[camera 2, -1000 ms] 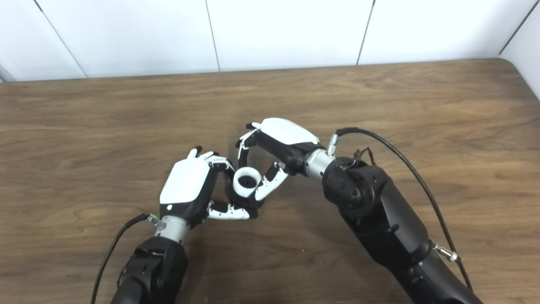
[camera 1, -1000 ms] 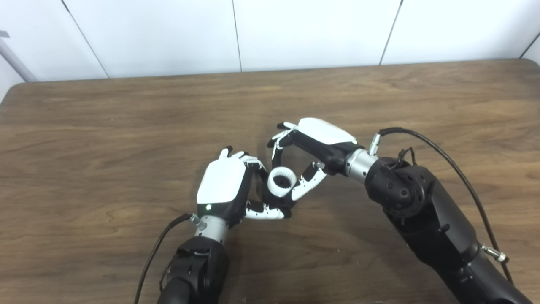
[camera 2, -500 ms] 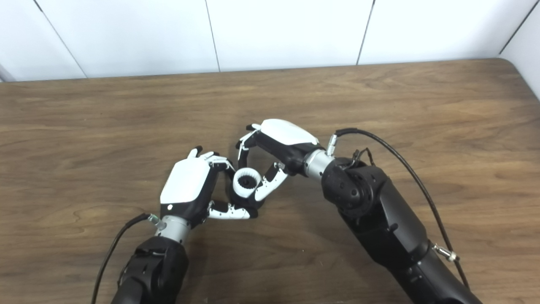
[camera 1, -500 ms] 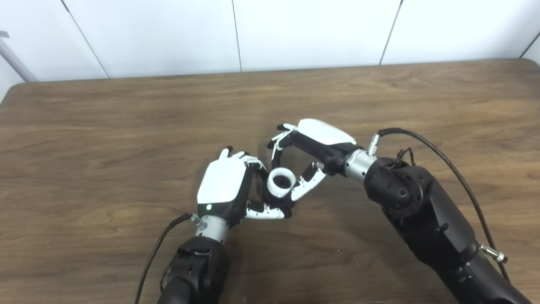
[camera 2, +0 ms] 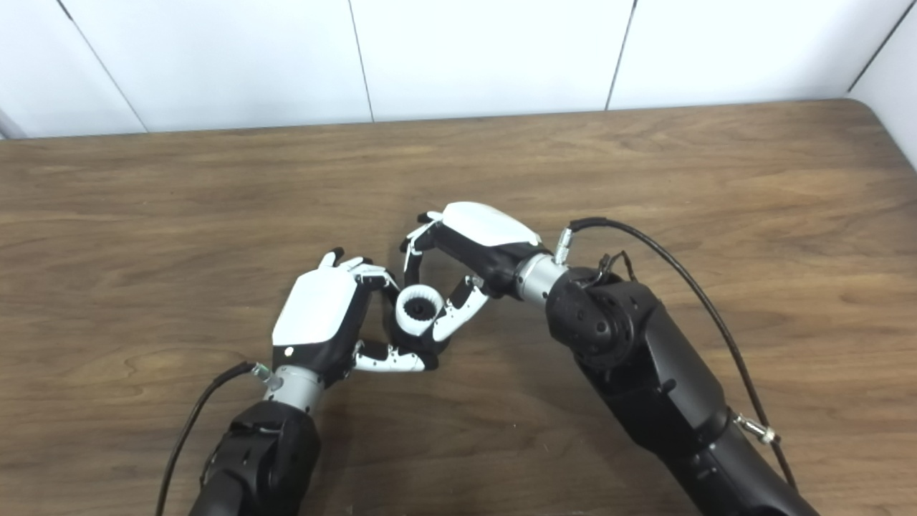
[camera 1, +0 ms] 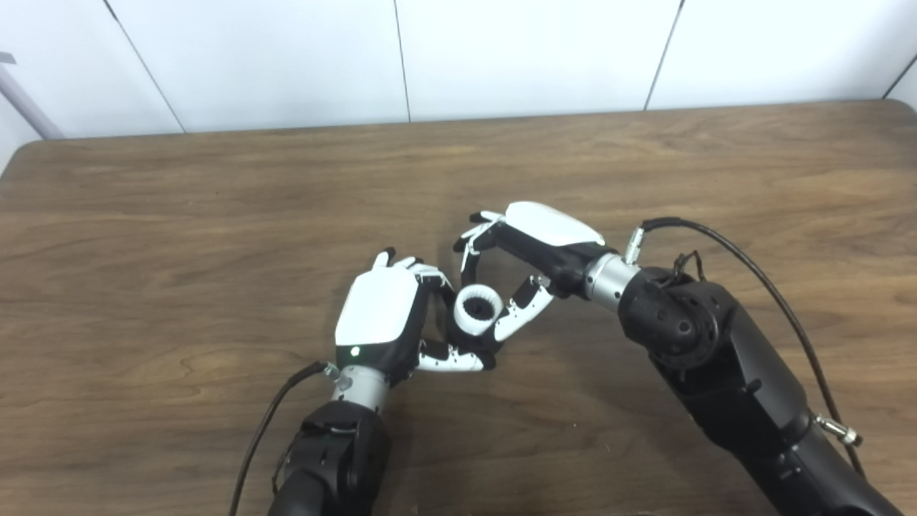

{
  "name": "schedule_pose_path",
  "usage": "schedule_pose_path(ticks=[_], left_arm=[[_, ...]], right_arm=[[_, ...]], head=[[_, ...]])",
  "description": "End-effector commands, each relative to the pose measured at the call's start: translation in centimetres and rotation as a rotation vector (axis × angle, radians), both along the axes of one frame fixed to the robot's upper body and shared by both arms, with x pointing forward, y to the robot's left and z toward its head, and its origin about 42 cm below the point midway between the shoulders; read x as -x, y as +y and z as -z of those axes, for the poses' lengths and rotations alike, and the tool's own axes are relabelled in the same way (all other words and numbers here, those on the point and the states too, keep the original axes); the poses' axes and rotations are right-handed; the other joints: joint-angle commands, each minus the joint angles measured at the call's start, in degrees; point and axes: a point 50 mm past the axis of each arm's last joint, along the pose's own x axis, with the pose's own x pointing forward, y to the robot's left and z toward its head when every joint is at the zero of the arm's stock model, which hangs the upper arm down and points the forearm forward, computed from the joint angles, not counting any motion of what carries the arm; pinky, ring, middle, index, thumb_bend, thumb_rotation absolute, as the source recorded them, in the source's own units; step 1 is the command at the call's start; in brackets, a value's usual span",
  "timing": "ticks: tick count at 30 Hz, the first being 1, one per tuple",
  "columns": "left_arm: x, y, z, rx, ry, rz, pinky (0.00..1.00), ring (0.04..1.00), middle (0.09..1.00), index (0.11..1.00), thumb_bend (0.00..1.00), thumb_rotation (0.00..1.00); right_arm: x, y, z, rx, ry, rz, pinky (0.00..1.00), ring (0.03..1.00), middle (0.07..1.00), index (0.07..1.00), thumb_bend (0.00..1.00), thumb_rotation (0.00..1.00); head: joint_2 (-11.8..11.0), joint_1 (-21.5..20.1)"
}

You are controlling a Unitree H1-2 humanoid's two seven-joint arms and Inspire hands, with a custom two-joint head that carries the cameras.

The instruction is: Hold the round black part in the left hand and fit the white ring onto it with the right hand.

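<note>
The two views show almost the same thing. The left eye view shows a grey pole [camera 1: 25, 100] at the far left by the wall. The right eye view does not show it, but it shows the right end of the counter [camera 2: 788, 179] and a bit of side wall there.

The left hand [camera 1: 380, 315] sits near the middle of the brown counter with its white back facing up. Its fingers [camera 1: 448, 358] are curled around the round black part [camera 1: 478, 338] and hold it. The white ring [camera 1: 478, 309] sits on top of the black part. You can look down into the ring and see dark ridges inside.

The right hand [camera 2: 480, 233] comes in from the right side. Its thumb [camera 2: 458, 312] touches the right side of the white ring. Its other fingers [camera 2: 415, 247] bend down just behind the ring. It is hard to see if those fingers touch the ring or stop just short, so I cannot tell if this hand is gripping it.

Most of the black part is hidden under the ring and behind the left fingers. Only a small dark bit shows. I cannot tell if the ring is pushed all the way on. I also cannot tell if the black part rests on the counter or is lifted a little. Both arms are cut off at the bottom edge.
</note>
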Motion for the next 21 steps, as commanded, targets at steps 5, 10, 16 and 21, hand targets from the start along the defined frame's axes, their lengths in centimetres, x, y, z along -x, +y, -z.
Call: schedule_pose_path(ticks=[5, 10, 16, 21], left_arm=[[0.0, -0.67, 0.41, -0.002, 0.056, 0.029, 1.0, 0.877, 0.753, 0.48, 0.52, 0.05], [-0.03, -0.67, 0.45, 0.0, 0.054, 0.03, 1.0, 0.876, 0.75, 0.48, 0.52, 0.05], [-0.05, -0.66, 0.37, -0.001, 0.052, 0.03, 1.0, 0.876, 0.752, 0.48, 0.52, 0.05], [-0.08, -0.63, 0.4, -0.004, 0.056, 0.029, 1.0, 0.878, 0.752, 0.48, 0.52, 0.05]], right_arm=[[-0.41, 0.16, -1.88, 0.007, -0.096, -0.031, 0.91, 0.97, 0.857, 0.622, 0.93, 0.3], [-0.47, 0.13, -1.96, 0.009, -0.1, -0.025, 0.92, 0.979, 0.882, 0.648, 0.99, 0.31], [-0.52, 0.07, -2.03, 0.017, -0.106, -0.02, 0.94, 0.983, 0.889, 0.657, 1.0, 0.31], [-0.52, -0.01, -2.14, 0.014, -0.104, -0.013, 0.94, 0.986, 0.887, 0.654, 0.99, 0.29]], head=[[0.1, -0.1], [0.1, -0.1], [0.1, -0.1], [0.3, -0.2]])
